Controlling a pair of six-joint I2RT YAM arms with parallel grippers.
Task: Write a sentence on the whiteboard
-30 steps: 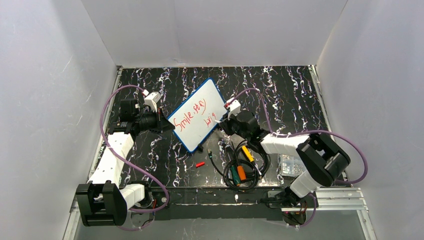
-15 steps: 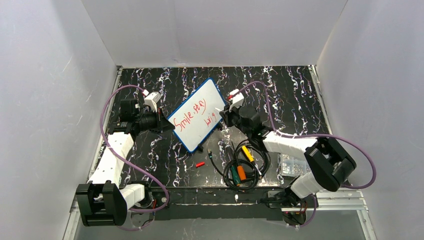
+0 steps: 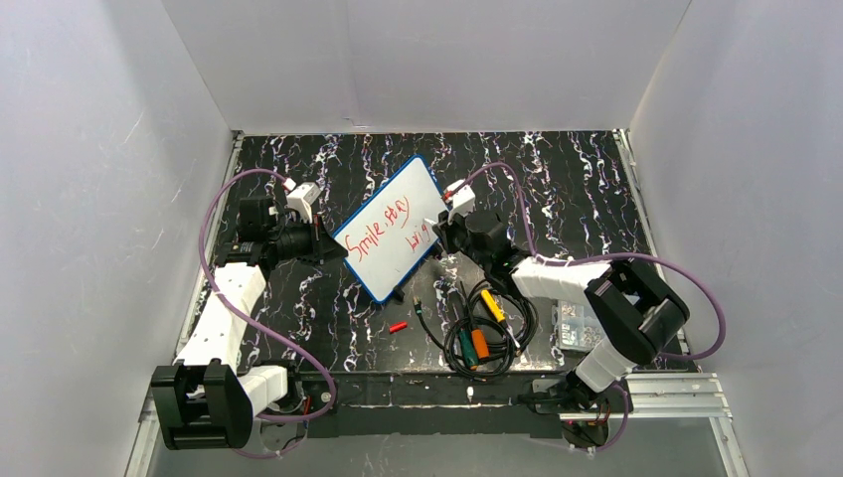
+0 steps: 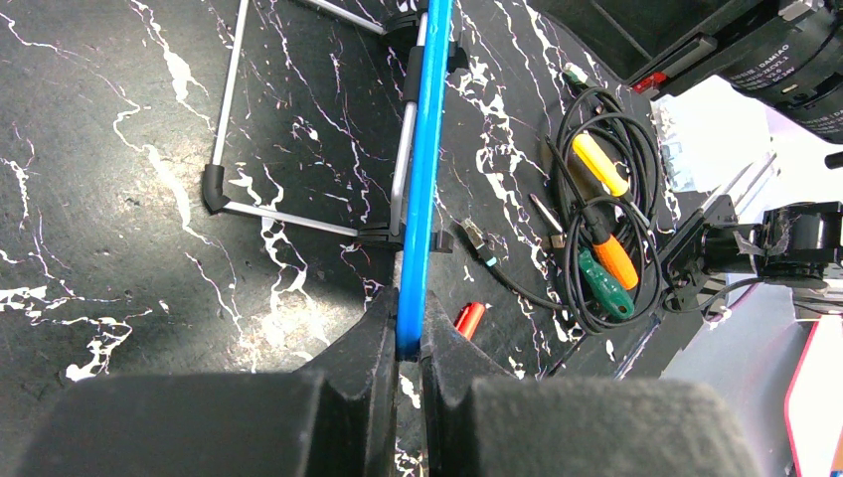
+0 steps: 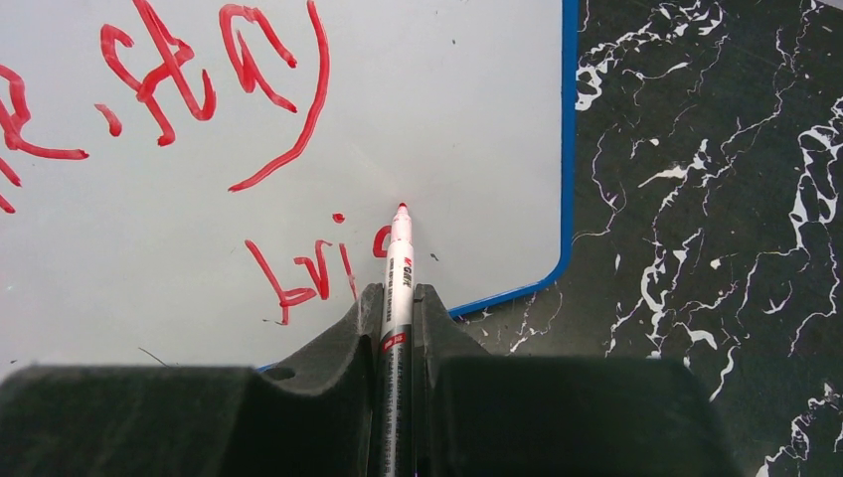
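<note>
Your right arm has moved since the last frame: the wrist has edged toward 9 o'clock along the board and the elbow has pulled back in. The left arm and the board have not shifted.

The whiteboard (image 3: 393, 234) sits mid-desk, with its long side running from 7 to 1 o'clock. It is propped on a wire stand (image 4: 298, 219) on the black marbled desk (image 3: 557, 179).

Your left arm reaches up from its base, forearm bent toward 3 o'clock. The left claw (image 4: 408, 343) is pinched tight on the board's blue rim at the board's 9 o'clock edge.

Your right arm folds back at the elbow, with the forearm stretched toward 10 o'clock. The right claw (image 5: 398, 318) is clamped narrow around a red marker (image 5: 399, 263), with the nib pointing at 12 o'clock in the wrist view. The nib sits at the white surface beside a short curved stroke, but you cannot tell whether it touches.

The sentence (image 3: 386, 221) is in red. The upper line reads roughly "Smile stay", and the lower line so far reads "bri" plus that curve.

At the board's 5 o'clock are a coil of black cable (image 3: 482, 333) and a small red cap (image 3: 398, 326).
</note>
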